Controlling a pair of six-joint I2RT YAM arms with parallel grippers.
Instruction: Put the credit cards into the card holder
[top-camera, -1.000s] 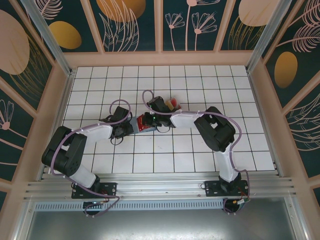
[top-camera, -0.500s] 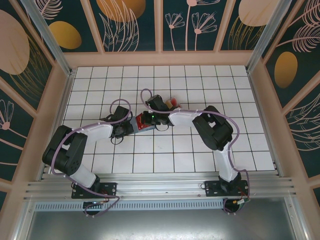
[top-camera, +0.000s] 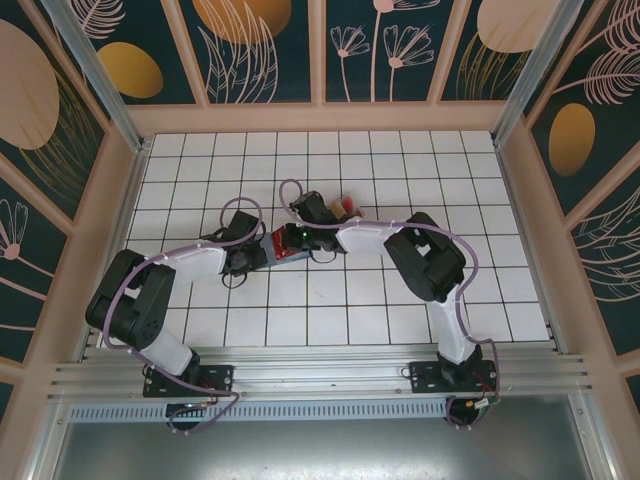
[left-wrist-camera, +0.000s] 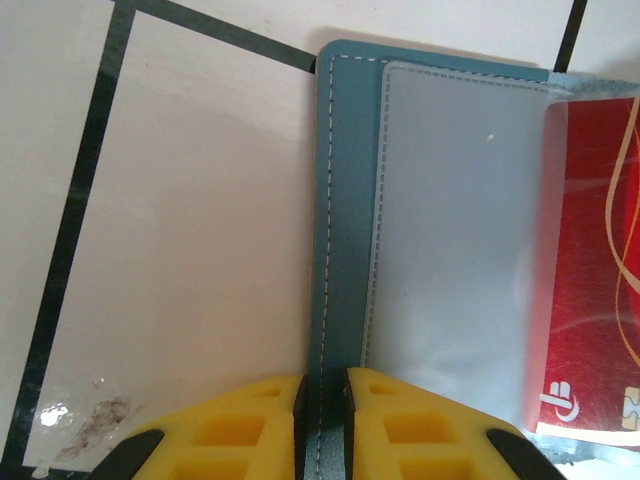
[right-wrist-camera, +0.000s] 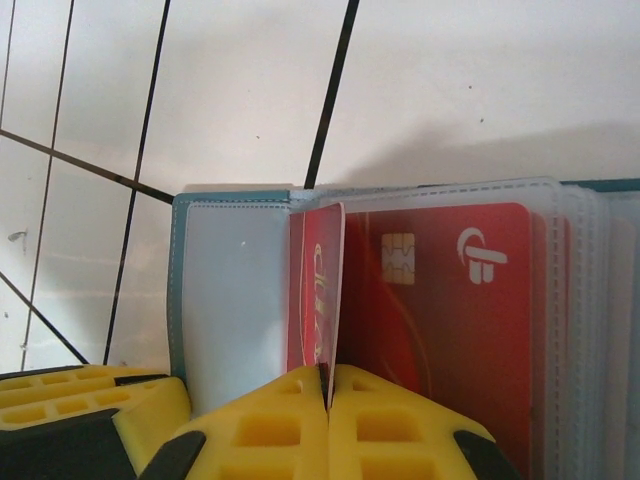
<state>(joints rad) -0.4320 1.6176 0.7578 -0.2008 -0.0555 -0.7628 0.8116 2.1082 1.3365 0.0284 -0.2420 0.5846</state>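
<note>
The teal card holder (left-wrist-camera: 345, 200) lies open on the tiles, its clear sleeves showing. My left gripper (left-wrist-camera: 322, 385) is shut on the holder's stitched left edge, pinning it. A red credit card (left-wrist-camera: 590, 280) sits inside a sleeve. My right gripper (right-wrist-camera: 328, 385) is shut on a second red card (right-wrist-camera: 318, 290), held on edge and pushed in between the sleeves beside the stored card (right-wrist-camera: 450, 320). In the top view the holder (top-camera: 284, 246) lies between the left gripper (top-camera: 252, 256) and the right gripper (top-camera: 298, 238).
A clear tray (top-camera: 344, 207) with red and yellowish cards stands just behind the right wrist. The left gripper's yellow finger (right-wrist-camera: 60, 400) shows at the lower left of the right wrist view. Wooden walls ring the white tiled floor (top-camera: 400, 320).
The right gripper has shifted slightly left and back over the holder with the red card in it. The left arm has held still.
</note>
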